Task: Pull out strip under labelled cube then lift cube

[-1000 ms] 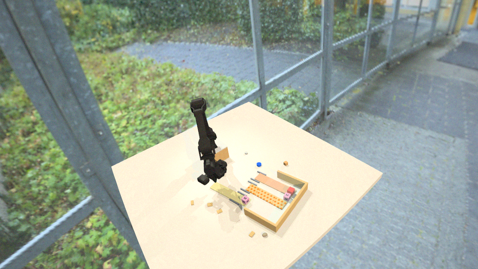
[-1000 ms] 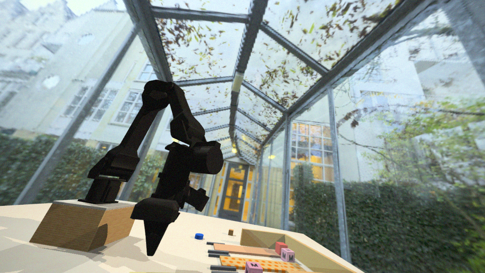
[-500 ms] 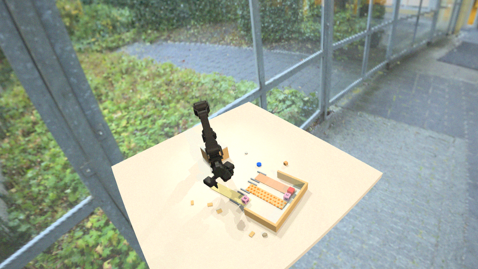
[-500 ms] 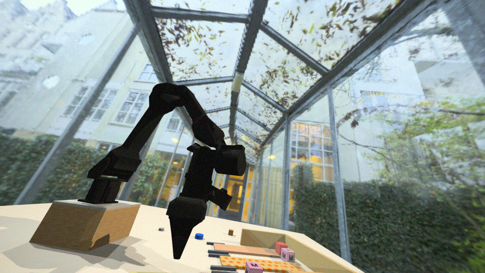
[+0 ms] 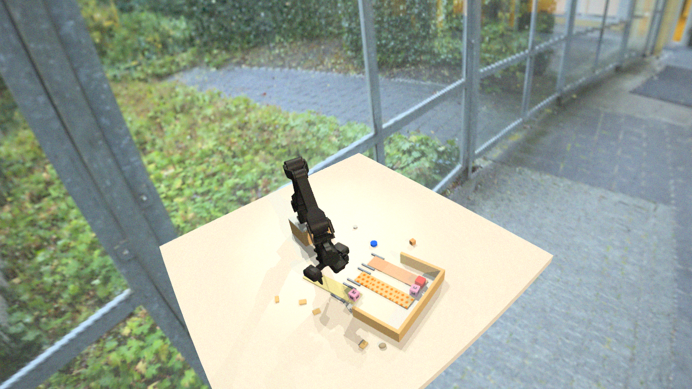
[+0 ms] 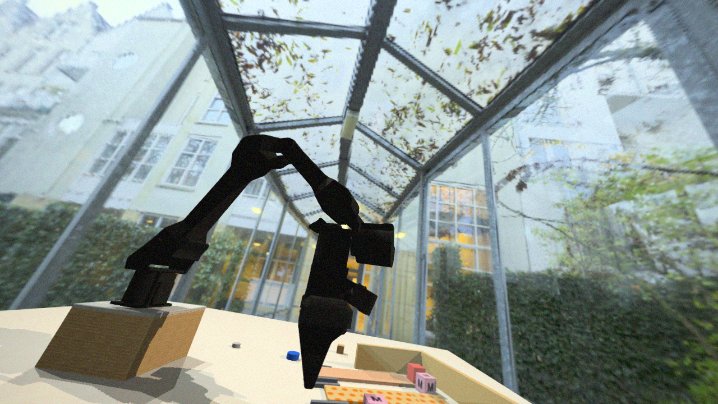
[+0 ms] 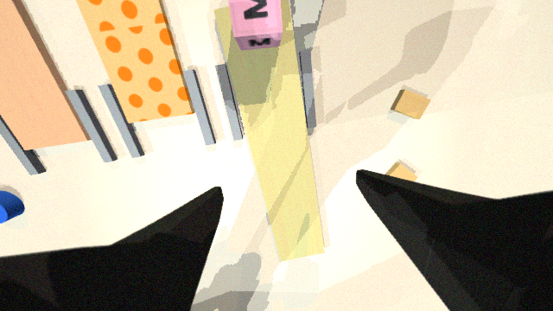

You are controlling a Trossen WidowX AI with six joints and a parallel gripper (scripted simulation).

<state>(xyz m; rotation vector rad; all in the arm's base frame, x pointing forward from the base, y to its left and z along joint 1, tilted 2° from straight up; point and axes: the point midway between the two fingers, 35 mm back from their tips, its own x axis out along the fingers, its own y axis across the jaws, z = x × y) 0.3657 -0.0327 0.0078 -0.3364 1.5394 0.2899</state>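
Note:
A pale yellow strip (image 5: 333, 286) (image 7: 276, 130) lies drawn partway out of the wooden tray (image 5: 387, 331) (image 6: 381, 357), between grey rails. A pink cube marked M (image 5: 353, 293) (image 6: 373, 399) (image 7: 255, 19) sits on its far end, at the tray's open side. My gripper (image 5: 323, 276) (image 6: 308, 384) (image 7: 289, 184) is open and empty, its fingers spread to either side of the strip's near end, just above the table. A second pink M cube (image 5: 414, 289) (image 6: 425, 382) rests between the orange dotted strip (image 5: 384, 290) (image 7: 138, 60) and the peach one. A red cube (image 5: 419, 280) (image 6: 414, 370) rests on the plain peach strip (image 5: 389, 269) (image 7: 30, 86).
A blue disc (image 5: 373, 243) (image 6: 292, 356) (image 7: 6, 207) lies left of the strips. Small tan blocks (image 7: 410, 104) (image 5: 302, 301) are scattered on the table right of the yellow strip. The arm's wooden base (image 5: 299, 232) (image 6: 120, 339) stands behind me.

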